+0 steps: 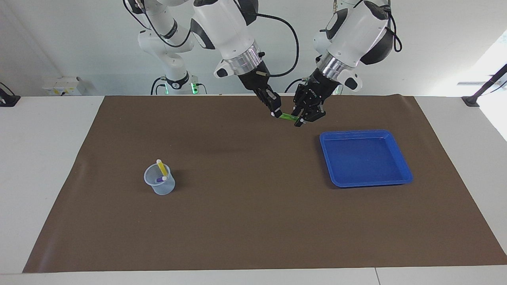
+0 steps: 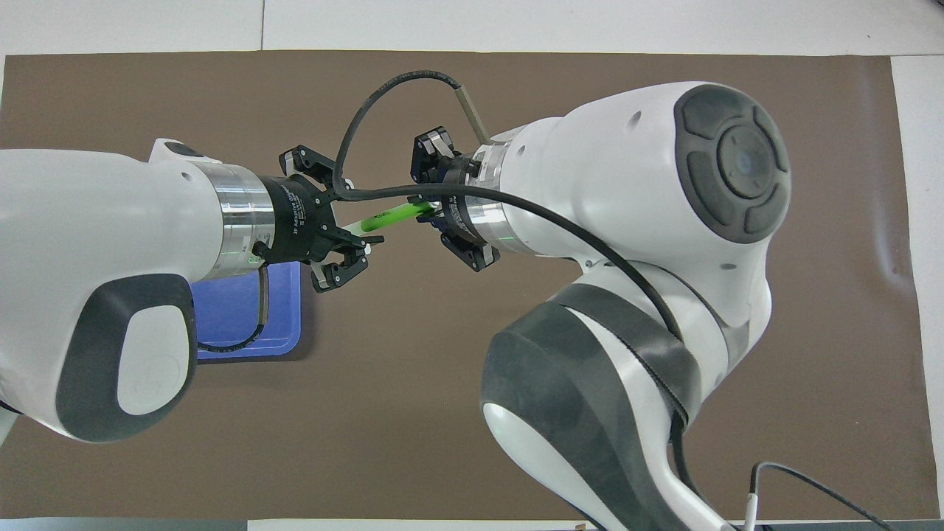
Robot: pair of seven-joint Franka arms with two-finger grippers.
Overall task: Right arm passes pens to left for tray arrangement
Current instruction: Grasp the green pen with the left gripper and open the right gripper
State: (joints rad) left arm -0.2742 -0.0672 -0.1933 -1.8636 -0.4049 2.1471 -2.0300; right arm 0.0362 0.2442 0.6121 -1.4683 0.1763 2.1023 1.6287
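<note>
The right hand [image 1: 274, 113] is pinching the slim green marker pen [image 1: 288, 117], and the left hand is closing on it. Nothing is laid in the shallow blue plastic tray [image 1: 404, 173] yet; two pens are left in the cup [image 1: 159, 180].

Both arms are glossy white with rounded dark grey joint caps and a ribbed silver ring at each wrist. Each black hand, the right hand [image 1: 276, 113] and the left hand [image 1: 302, 120], is built of linked fingers and carries small white lettering on its body. A black cable loops from the right arm's wrist.
</note>
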